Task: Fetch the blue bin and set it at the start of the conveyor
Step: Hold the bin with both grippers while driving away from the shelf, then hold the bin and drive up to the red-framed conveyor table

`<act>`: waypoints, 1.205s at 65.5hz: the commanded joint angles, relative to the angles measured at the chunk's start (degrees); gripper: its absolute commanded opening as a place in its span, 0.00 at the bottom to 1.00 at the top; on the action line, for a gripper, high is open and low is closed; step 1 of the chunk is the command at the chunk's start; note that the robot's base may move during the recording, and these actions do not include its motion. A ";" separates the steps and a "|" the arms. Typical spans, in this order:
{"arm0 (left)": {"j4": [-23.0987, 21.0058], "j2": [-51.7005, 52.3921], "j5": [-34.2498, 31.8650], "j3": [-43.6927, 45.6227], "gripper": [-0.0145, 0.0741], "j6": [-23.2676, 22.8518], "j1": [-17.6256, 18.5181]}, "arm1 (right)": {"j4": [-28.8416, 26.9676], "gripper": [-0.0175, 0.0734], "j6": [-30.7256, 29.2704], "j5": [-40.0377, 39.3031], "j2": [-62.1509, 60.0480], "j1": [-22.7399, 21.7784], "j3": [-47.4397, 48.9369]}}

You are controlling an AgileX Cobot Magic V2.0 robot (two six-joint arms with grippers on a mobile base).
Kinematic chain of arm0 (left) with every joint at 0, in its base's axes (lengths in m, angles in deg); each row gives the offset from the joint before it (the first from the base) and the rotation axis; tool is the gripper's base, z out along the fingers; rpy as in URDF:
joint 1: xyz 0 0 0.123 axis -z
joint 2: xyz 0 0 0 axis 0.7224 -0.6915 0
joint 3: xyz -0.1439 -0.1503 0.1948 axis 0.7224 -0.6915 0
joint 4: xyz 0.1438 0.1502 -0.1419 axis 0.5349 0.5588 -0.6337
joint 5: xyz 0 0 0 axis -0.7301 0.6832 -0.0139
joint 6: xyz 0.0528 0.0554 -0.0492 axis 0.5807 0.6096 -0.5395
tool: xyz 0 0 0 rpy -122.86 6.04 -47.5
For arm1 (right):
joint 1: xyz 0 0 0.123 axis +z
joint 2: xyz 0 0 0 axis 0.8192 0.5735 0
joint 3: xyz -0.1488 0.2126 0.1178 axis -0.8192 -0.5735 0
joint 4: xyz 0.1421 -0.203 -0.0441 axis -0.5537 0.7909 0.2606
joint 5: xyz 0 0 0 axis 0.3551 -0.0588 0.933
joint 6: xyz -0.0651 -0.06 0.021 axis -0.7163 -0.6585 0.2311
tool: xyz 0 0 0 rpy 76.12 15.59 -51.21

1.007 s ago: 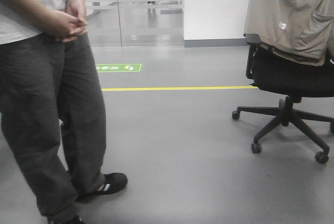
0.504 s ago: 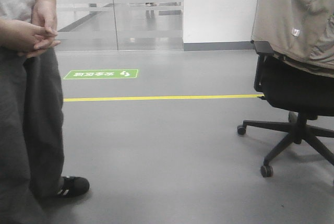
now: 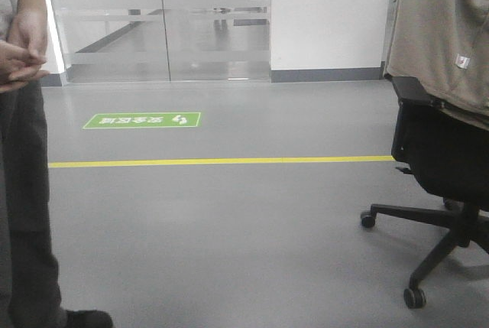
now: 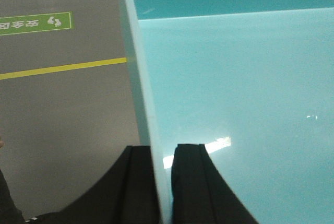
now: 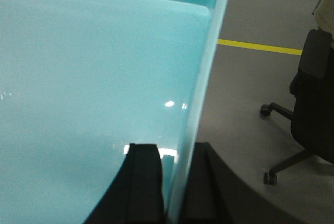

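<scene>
My left claw (image 4: 163,182) and right claw (image 5: 175,187) each clench a wall of the large light-turquoise plastic tub (image 4: 235,104), so it's fetched, I judge; placing it on the unseen conveyor belt remains.

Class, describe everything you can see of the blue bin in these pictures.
The blue bin is a light turquoise tub of smooth, glossy plastic with a flat bottom and thin walls. It looks empty where visible. The left gripper clamps one side wall, one finger inside and one outside. The right gripper clamps the opposite wall likewise. The bin is held above the grey floor. The front camera does not show it.
</scene>
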State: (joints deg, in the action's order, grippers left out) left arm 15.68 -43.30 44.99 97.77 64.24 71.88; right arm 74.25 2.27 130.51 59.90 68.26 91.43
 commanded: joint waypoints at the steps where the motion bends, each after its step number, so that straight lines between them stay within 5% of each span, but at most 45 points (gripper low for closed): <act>1: -2.54 0.69 -4.85 0.40 0.04 0.90 0.69 | -3.44 0.03 -1.53 -4.01 -0.55 0.76 0.39; 79: -2.42 0.69 -4.85 0.40 0.04 0.90 0.69 | -3.44 0.03 -1.53 -4.38 -0.55 0.76 0.39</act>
State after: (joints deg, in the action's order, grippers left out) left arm 16.06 -43.30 44.99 97.77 64.24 71.88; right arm 74.15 2.27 130.06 60.01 68.26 91.43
